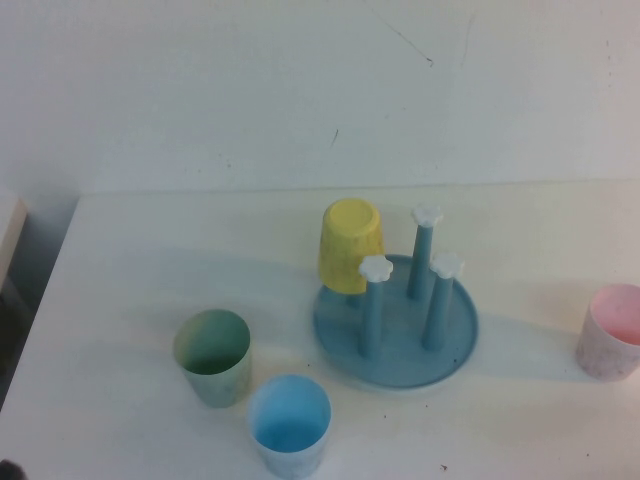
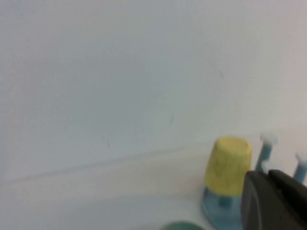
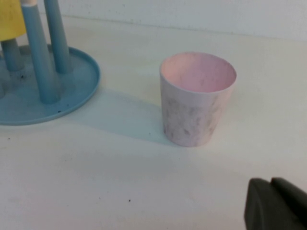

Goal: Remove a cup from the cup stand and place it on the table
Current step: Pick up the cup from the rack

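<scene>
The yellow cup (image 1: 350, 245) sits upside down on the back left peg of the blue cup stand (image 1: 400, 366), in the middle of the white table (image 1: 150, 260). The other three pegs with white flower caps are bare. Only a bit of the left gripper shows in the high view. In the left wrist view the left gripper (image 2: 268, 178) is shut and empty, well short of the yellow cup (image 2: 228, 165) and the stand (image 2: 217, 211). In the right wrist view the right gripper (image 3: 271, 186) is shut and empty, low over the table, near the pink cup. The stand (image 3: 72, 91) lies further off.
A pale green cup (image 1: 213, 356) and a light blue cup (image 1: 289, 424) stand upright at the front left of the stand. A pink cup (image 1: 612, 330) stands upright at the right edge; it also shows in the right wrist view (image 3: 196, 98). A white wall rises behind the table.
</scene>
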Motion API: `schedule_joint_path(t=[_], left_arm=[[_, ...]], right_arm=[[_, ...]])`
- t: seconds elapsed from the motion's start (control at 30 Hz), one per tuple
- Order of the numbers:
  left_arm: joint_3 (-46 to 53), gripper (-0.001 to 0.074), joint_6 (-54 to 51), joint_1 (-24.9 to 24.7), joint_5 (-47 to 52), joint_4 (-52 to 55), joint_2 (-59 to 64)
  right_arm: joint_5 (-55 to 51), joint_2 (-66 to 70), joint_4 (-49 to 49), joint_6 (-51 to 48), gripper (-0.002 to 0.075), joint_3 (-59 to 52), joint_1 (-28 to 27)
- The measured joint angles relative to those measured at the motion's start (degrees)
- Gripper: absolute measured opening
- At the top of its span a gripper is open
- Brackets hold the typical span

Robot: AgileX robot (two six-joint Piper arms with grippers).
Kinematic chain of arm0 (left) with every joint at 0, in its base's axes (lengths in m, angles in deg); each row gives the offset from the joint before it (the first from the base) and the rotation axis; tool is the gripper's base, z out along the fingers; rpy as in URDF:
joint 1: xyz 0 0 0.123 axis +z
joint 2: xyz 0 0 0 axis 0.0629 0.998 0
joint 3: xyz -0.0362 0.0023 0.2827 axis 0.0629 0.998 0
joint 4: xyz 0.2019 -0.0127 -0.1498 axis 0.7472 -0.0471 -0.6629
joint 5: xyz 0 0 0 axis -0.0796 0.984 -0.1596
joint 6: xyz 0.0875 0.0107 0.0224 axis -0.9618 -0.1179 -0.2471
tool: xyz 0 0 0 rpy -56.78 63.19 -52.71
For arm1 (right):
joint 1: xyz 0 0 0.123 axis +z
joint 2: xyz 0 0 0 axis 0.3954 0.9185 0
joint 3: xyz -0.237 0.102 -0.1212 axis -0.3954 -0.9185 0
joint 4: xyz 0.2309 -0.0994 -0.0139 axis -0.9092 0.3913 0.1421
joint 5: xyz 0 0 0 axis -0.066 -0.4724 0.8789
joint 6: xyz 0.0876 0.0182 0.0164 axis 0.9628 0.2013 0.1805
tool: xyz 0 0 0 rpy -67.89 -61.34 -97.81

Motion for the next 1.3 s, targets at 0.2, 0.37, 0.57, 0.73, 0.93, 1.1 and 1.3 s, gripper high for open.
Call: schedule_joint_path(t=[0.2, 0.37, 0.57, 0.73, 0.93, 1.1, 1.3], left_arm=[[-13.8, -0.0003, 6.5, 0.0, 15.5, 17.2, 19.1], [-16.5, -0.0003, 4.8, 0.0, 14.9, 16.9, 28.9], [-16.5, -0.0003, 1.6, 0.0, 13.5, 16.5, 32.3], [-16.6, -0.0003, 1.3, 0.0, 13.5, 15.4, 32.5], [-16.5, -0.0003, -5.9, 0.0, 13.5, 3.3, 32.6], [-16.5, -0.0003, -10.8, 0.0, 12.7, -2.7, 32.6], [-16.5, -0.0003, 20.9, -0.7, 7.9, 32.6, 32.6]], right_arm=[[0.0, 0.0, 0.0, 0.0, -0.0003, 0.0, 0.0], [0.0, 0.0, 0.0, 0.0, -0.0003, 0.0, 0.0], [0.0, 0.0, 0.0, 0.0, -0.0003, 0.0, 0.0], [0.0, 0.0, 0.0, 0.0, -0.0003, 0.0, 0.0], [0.0, 0.0, 0.0, 0.0, -0.0003, 0.0, 0.0], [0.0, 0.0, 0.0, 0.0, -0.0003, 0.0, 0.0], [0.0, 0.0, 0.0, 0.0, -0.0003, 0.0, 0.0]])
